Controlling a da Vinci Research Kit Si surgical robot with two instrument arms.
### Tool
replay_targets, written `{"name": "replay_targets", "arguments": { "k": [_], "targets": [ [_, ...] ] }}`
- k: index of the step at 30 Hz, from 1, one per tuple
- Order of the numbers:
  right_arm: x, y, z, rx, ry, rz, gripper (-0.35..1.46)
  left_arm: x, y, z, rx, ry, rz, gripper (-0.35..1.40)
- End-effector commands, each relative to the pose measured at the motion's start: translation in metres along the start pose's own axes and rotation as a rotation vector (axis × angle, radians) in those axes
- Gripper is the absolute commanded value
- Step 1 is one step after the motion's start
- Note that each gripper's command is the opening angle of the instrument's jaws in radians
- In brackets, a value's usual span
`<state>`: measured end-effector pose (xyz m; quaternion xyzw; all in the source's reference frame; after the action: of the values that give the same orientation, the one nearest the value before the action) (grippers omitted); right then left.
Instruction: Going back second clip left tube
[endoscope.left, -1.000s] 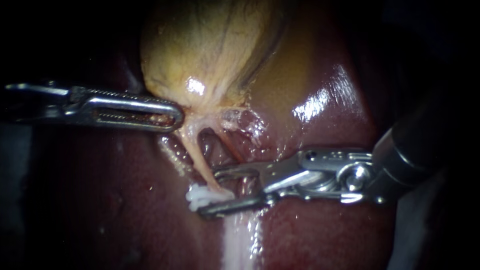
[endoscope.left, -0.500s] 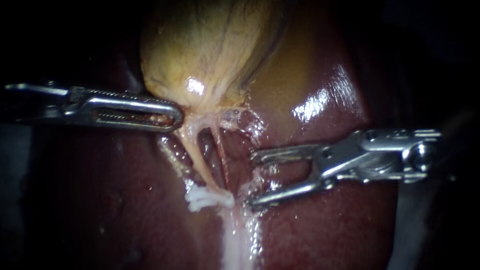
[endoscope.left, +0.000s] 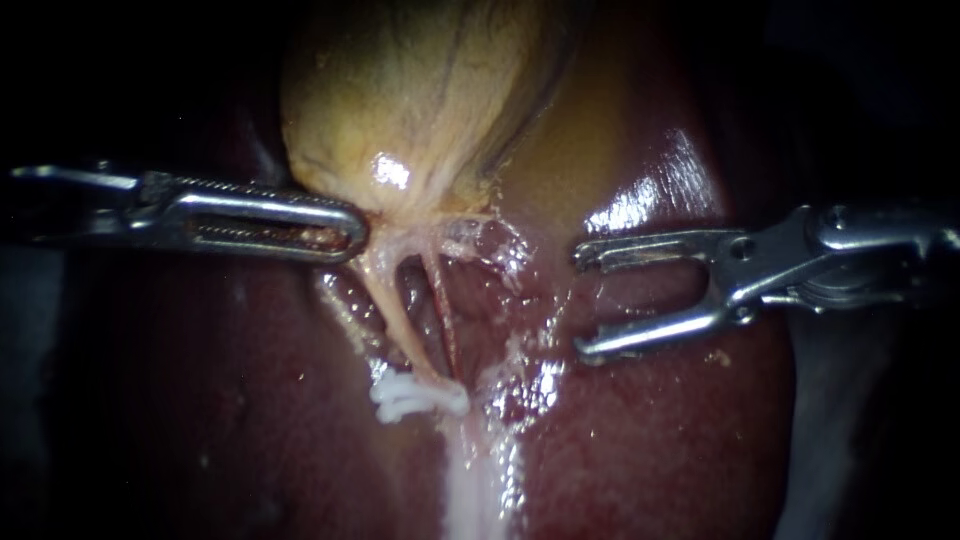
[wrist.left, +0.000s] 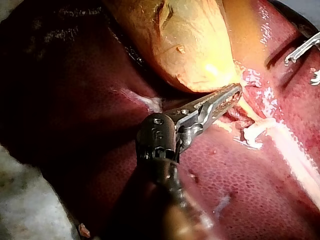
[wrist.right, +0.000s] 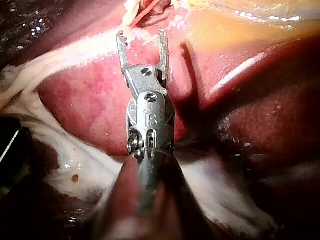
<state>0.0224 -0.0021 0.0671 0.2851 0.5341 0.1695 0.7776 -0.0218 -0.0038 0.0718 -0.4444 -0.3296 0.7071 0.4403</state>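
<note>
**Left tube** (endoscope.left: 402, 322): pale tan cord, wet. It runs from the neck of the gallbladder (endoscope.left: 400, 90) to the clips and is stretched fairly straight. It lies just off the tip of the left instrument and well ahead of the right instrument's tips, touching neither.

**Clips** (endoscope.left: 415, 396): two, white, set close side by side across the far end of the left tube where it meets the liver. In the right wrist view they lie ahead of the jaw tips and apart from them. In the left wrist view they sit beyond and beside that instrument's tip.

**Second tube** (endoscope.left: 446, 325): thin and red, close beside the left tube on the side nearer the right instrument.

**Left instrument** (endoscope.left: 352, 236): slotted, toothed jaws pressed together on the fold of tissue at the gallbladder's neck.

**Right instrument** (endoscope.left: 585, 302): jaws spread wide with nothing between them. It hangs above liver surface, clear of tubes and clips.

**Gallbladder**: yellow-tan, smooth, with dark streaks and one bright glint near the neck.

**Liver** (endoscope.left: 650, 440): dark red, glossy and finely mottled. A whitish band (endoscope.left: 478, 480) runs away from the clips.

**Surroundings**: dark beyond the tissue. A pale grey-white mass beside the left instrument's shaft cannot be identified.
</note>
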Motion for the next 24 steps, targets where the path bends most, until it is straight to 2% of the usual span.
{"name": "replay_targets", "arguments": {
  "k": [1,7,14,24],
  "targets": [
    [0.0,0.0001,0.0,0.0,0.0,-0.002,0.49,0.0001,-0.0003,0.0003,0.002,0.001,-0.001,-0.35],
    [-0.0001,0.0,0.0,0.0,0.0,-0.002,0.49,0.0005,-0.0017,0.0025,0.009,0.005,-0.001,-0.35],
    [-0.0001,0.0,0.0,0.001,0.0,-0.003,0.49,-0.0001,-0.003,0.0054,0.011,0.009,0.006,-0.35],
    [-0.0001,0.0,0.0,0.0,0.0,-0.003,0.49,-0.0006,-0.0041,0.0065,0.009,-0.003,0.012,-0.35]
  ]
}}
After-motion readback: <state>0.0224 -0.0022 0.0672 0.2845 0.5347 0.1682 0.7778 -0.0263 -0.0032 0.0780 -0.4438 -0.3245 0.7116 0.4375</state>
